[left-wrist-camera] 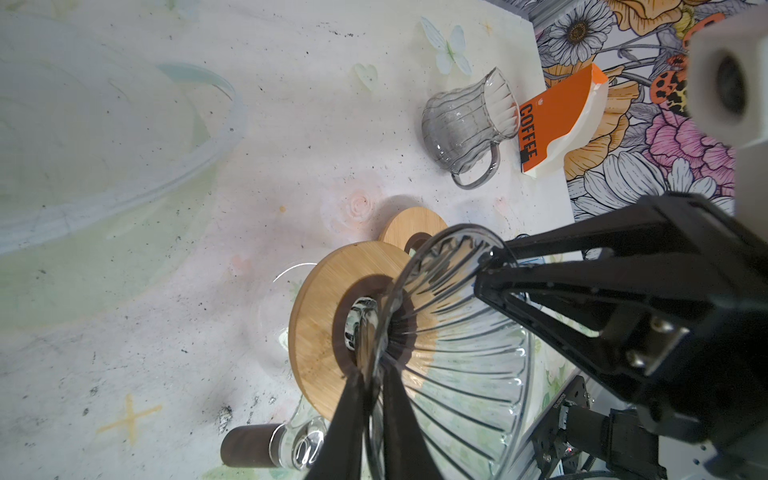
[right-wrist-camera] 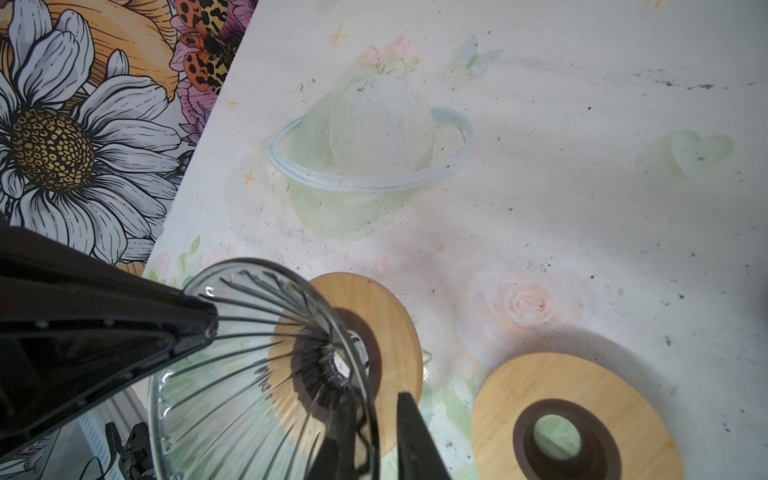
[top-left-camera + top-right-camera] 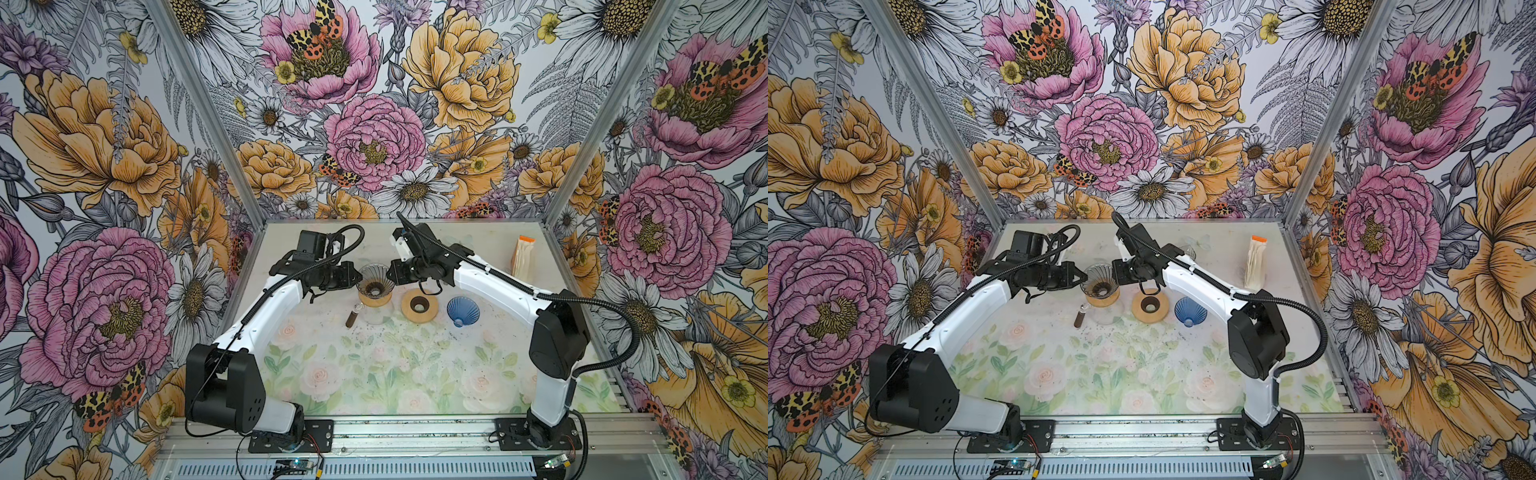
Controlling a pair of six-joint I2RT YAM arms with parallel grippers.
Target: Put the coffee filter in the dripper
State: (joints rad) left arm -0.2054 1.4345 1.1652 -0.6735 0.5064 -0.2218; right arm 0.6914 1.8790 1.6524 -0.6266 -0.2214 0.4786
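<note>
The clear ribbed glass dripper [image 3: 376, 280] [image 3: 1100, 278] sits on a wooden ring [image 3: 376, 298] atop a glass carafe [image 3: 374, 313]. My left gripper [image 3: 357, 279] [image 1: 372, 374] is part open around the dripper's [image 1: 457, 332] left rim. At the opposite rim my right gripper [image 3: 390, 274] [image 2: 376, 399] straddles the glass: one finger is inside the dripper [image 2: 249, 353], and the other is outside with a small gap to the rim. The coffee filter pack [image 3: 524, 257] [image 1: 552, 124], white with an orange top, stands at the back right. No loose filter shows in either gripper.
A spare wooden ring [image 3: 419, 306] and a blue dripper [image 3: 462, 311] lie right of the carafe. The carafe's brown handle [image 3: 351, 320] points front-left. A ribbed glass jug [image 1: 469, 120] stands upright near the filter pack. Floral walls close three sides.
</note>
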